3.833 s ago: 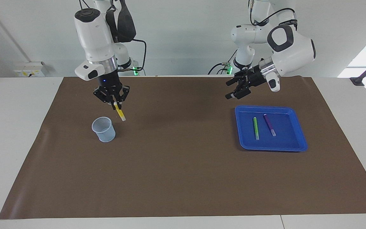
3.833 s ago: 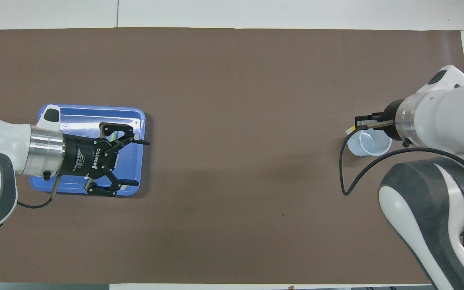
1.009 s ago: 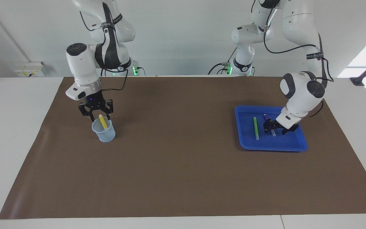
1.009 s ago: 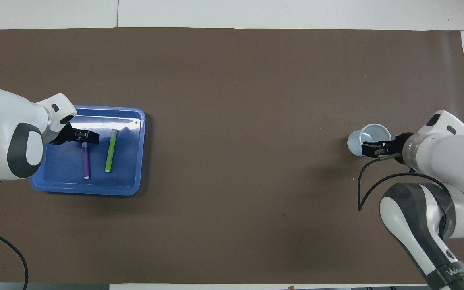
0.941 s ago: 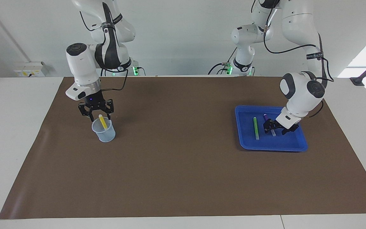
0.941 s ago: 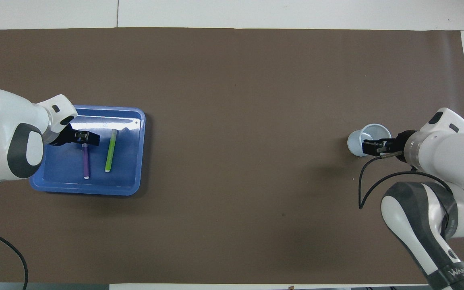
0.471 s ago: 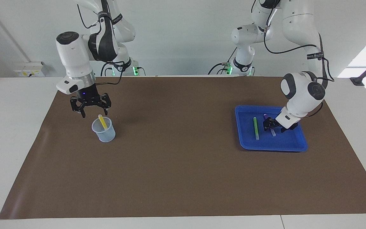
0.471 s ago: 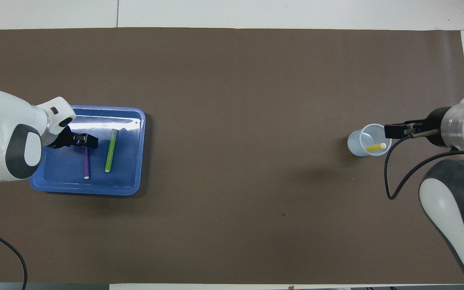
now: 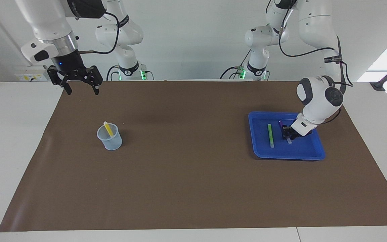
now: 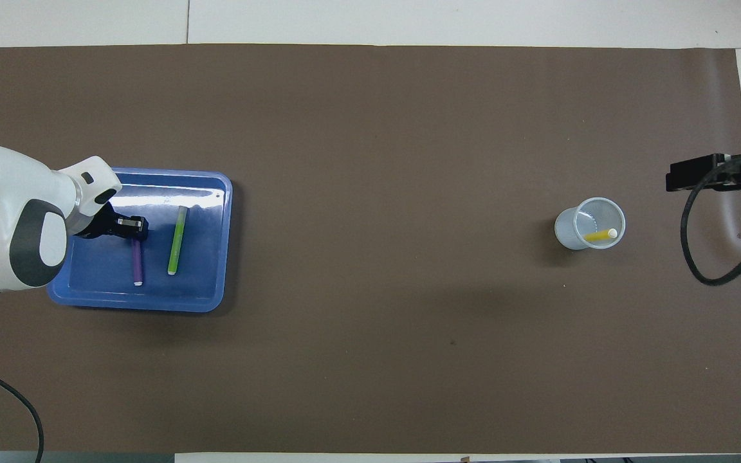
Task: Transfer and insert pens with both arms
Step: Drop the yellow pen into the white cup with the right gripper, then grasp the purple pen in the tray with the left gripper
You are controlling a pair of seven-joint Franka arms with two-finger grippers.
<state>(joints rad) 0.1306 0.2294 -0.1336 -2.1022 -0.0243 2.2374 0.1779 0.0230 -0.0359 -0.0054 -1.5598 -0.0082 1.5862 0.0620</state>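
The yellow pen (image 9: 107, 128) stands tilted in a clear plastic cup (image 9: 110, 141) toward the right arm's end of the table; pen (image 10: 599, 236) and cup (image 10: 567, 231) also show in the overhead view. My right gripper (image 9: 82, 90) is open and empty, raised high over the mat's right end. The green pen (image 9: 270, 135) and purple pen (image 9: 289, 140) lie side by side in a blue tray (image 9: 287, 157) toward the left arm's end. My left gripper (image 9: 288, 133) is down in the tray, closing on the purple pen (image 10: 137, 263), which still lies flat.
A brown mat (image 9: 193, 174) covers the white table. My two white arms with green-lit bases (image 9: 126, 64) stand at the robots' end. The right arm's black cable (image 10: 698, 257) hangs over the mat's end near the cup.
My right gripper let go of the yellow pen in the cup, then rose up and away toward the mat's right end. My left gripper came down into the tray and is closing on the purple pen.
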